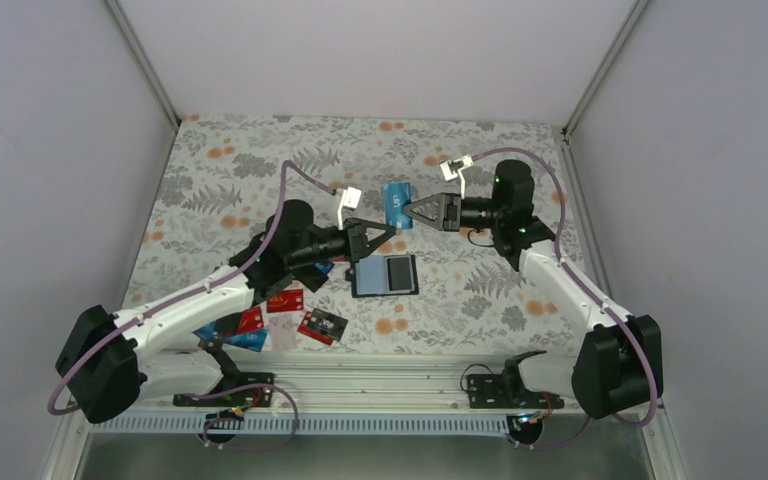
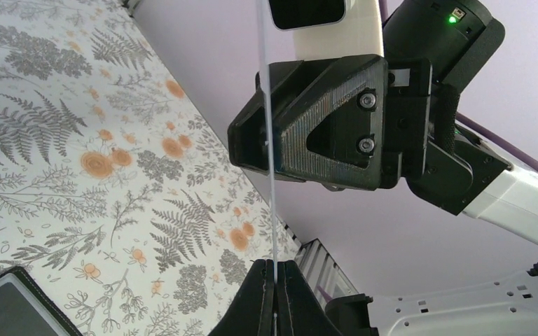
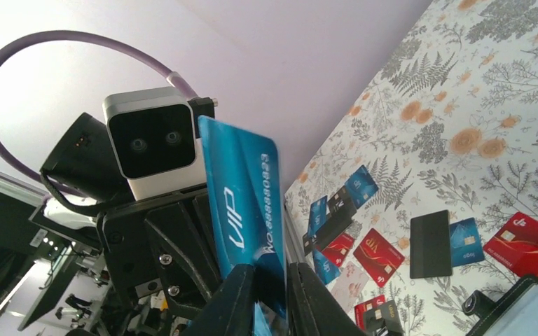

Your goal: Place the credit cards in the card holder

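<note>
Top external: handover step. A blue credit card (image 1: 397, 203) hangs above the table, beyond the open card holder (image 1: 385, 275); left tool (image 1: 391, 231) clamped on it, right tool (image 1: 411, 212) flanking it, grip unclear. Next: right must pinch before left releases

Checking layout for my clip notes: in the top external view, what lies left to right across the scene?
Left arm's base → loose credit cards → card holder → right arm's base. The blue card overlaps the holder's span, so it is omitted.
</note>
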`<state>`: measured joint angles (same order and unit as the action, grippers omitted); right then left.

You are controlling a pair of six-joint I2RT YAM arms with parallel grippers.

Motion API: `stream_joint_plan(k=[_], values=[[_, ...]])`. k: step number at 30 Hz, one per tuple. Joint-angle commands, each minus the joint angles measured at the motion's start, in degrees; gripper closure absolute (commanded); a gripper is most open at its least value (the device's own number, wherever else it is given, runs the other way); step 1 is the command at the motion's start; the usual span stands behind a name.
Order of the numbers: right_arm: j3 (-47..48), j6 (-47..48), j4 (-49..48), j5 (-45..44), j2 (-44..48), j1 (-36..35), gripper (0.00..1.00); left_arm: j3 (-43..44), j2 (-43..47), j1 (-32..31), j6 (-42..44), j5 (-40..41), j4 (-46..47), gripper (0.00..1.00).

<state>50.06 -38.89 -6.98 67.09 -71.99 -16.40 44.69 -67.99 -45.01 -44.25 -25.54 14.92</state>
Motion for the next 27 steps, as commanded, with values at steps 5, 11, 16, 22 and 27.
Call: stream_joint_plan(k=[5, 11, 16, 22, 27], values=[[0.0, -1.1, -0.5, 0.9, 1.5, 0.4, 0.96, -0.3, -0.6, -0.2, -0.2, -1.7, 2.5, 0.98], [-2.5, 0.3, 1.9, -0.2, 2.6, 0.3, 0.96, -2.8, -0.8, -0.3, -0.8, -0.1, 2.5, 0.93], [-3.3, 3.2, 6.7, -3.2, 3.1, 0.4, 0.96, -5.1, -0.9, -0.3, -1.0, 1.8, 2.4, 0.79], [-5.3, 4.3, 10.4, -7.4, 1.7, 0.4, 0.96, -6.3, -0.9, -0.3, 0.7, 4.4, -0.4, 0.69], [-7.3, 6.3, 13.8, -10.9, 1.0, 0.4, 0.96, -7.0, 0.2, -0.4, 3.0, 8.8, -6.2, 0.58]])
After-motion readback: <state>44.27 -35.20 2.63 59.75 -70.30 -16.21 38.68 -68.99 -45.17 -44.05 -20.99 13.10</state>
